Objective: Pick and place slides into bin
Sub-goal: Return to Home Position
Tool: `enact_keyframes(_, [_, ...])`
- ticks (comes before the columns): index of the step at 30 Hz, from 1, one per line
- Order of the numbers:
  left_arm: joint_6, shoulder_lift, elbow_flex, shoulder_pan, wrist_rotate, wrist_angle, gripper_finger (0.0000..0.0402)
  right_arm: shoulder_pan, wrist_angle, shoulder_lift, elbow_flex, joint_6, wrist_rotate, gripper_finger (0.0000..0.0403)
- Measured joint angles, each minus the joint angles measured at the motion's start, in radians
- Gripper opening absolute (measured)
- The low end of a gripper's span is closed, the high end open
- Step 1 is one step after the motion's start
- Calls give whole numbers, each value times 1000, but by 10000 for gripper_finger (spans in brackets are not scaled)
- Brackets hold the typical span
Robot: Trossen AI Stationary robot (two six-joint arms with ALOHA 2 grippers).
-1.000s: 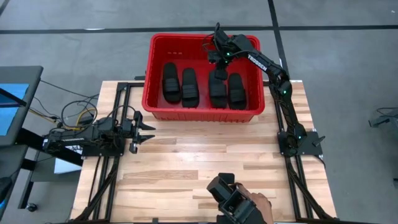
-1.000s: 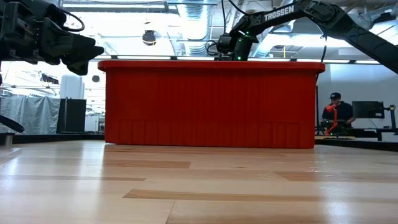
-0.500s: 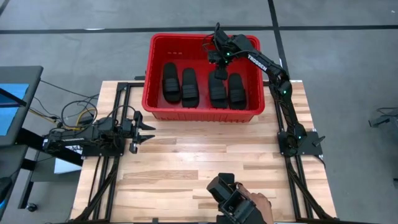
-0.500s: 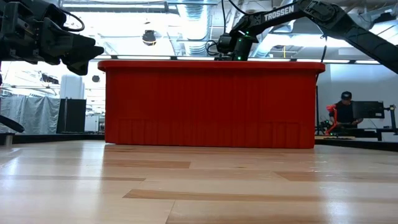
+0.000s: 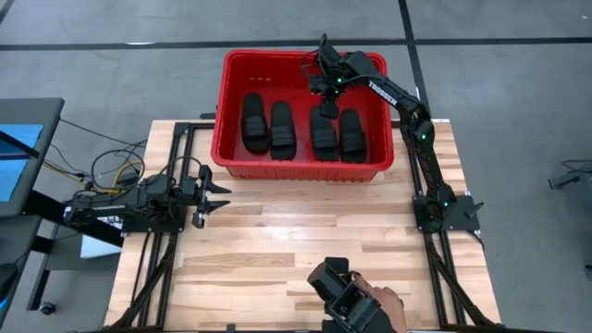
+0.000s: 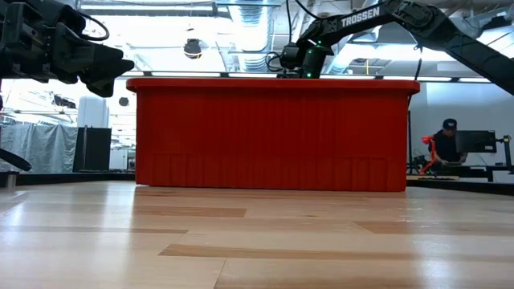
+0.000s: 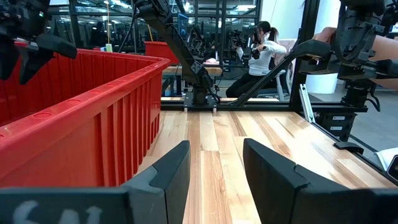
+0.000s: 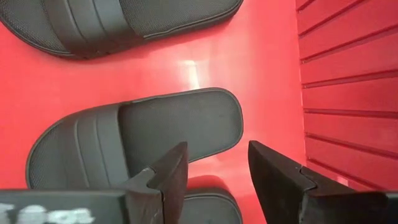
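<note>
All four matte black slip-on slides [image 5: 282, 129] lie side by side on the floor of the large rectangular red plastic bin [image 5: 219, 111], unmoved since a second ago. The right gripper [image 5: 321, 81] still hangs inside the bin over its far right part, jaws apart and empty. The left gripper [image 5: 225, 196] waits, jaws also apart, above the light wooden table [image 5: 305, 231] near the bin's left front corner, and only the person [image 6: 444, 144] in the room behind has shifted slightly.

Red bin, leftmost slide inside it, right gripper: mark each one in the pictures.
bin [image 5: 296, 173]: high view, on the rim of the long wall facing the table.
leftmost slide [image 5: 253, 122]: high view, on its wide strap.
right gripper [image 8: 216, 149]: right wrist view, midway between its open fingertips.
</note>
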Motion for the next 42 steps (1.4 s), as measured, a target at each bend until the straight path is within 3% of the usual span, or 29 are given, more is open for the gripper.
enact_keyframes(15, [0, 0, 0, 0, 0, 0, 139, 0, 0, 0, 0, 0, 8, 156])
enact_keyframes(27, [0, 0, 0, 0, 0, 0, 139, 16, 0, -2, 5, 0, 87, 161])
enact_keyframes(42, [0, 0, 0, 0, 0, 0, 139, 35, 43, -110, 5, -26, 133, 123])
